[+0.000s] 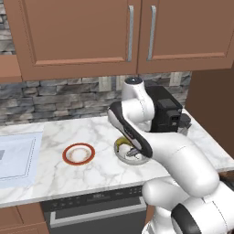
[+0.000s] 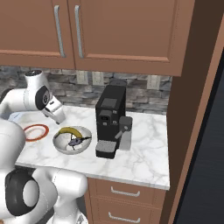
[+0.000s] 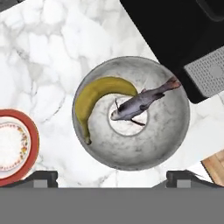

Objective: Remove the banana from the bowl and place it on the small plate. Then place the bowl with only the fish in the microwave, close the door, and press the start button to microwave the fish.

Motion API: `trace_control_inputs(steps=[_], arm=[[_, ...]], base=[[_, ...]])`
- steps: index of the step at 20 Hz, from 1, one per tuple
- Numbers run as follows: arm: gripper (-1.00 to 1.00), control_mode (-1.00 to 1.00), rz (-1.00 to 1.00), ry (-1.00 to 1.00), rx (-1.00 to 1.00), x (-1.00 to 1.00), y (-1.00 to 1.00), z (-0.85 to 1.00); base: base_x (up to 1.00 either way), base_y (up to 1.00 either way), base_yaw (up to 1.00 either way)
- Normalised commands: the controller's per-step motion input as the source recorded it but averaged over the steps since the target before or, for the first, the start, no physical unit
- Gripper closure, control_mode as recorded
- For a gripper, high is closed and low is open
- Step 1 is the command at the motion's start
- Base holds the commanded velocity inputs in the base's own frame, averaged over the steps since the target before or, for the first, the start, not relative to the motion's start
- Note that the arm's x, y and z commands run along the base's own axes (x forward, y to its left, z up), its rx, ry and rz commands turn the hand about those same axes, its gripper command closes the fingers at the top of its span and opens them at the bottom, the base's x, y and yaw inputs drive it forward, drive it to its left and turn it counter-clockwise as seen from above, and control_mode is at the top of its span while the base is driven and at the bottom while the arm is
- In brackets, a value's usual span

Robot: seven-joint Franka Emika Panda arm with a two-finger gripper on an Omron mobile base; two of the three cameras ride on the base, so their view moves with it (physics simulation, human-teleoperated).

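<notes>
Hovering wide-open, the two-finger gripper [image 3: 112, 178] is sitting above the round white mottled bowl [image 3: 168, 135]; curved yellow banana [image 3: 94, 98] probably touching slender grey fish [image 3: 142, 103] inside.

A white marble countertop with grey veining [image 1: 96, 176] carried everything. Directly on it sat a round white shallow bowl with grey mottling [image 3: 170, 131], a small flat plate with an orange-red rim and cream centre [image 1: 79, 154] near the bowl and apart from it, and a black box-shaped coffee machine [image 2: 109, 120] just beside the bowl on its other side. A pale sink basin [image 1: 16, 157] was set into the counter's left end.
</notes>
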Motion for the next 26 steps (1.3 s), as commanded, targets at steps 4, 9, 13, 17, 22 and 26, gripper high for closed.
trace_control_inputs(steps=[4,9,13,17,22,26], arm=[[-1.00,-1.00,-0.05,0.07,0.09,0.33,0.01,-0.48],[-1.00,-1.00,-0.03,0.00,0.05,0.21,0.13,-0.52],[-1.00,-1.00,-0.04,0.00,0.04,0.08,0.05,-0.44],[-1.00,-1.00,-0.03,0.00,0.01,0.11,0.00,-0.39],[-1.00,-1.00,-0.03,0.00,0.03,0.20,0.01,-0.13],[-1.00,-1.00,-0.03,0.03,0.01,0.22,0.04,-0.06]], base=[[0.00,0.00,0.00],[0.00,0.00,0.00],[0.00,0.00,0.00],[0.00,0.00,0.00],[0.00,0.00,0.00],[0.00,0.00,0.00]])
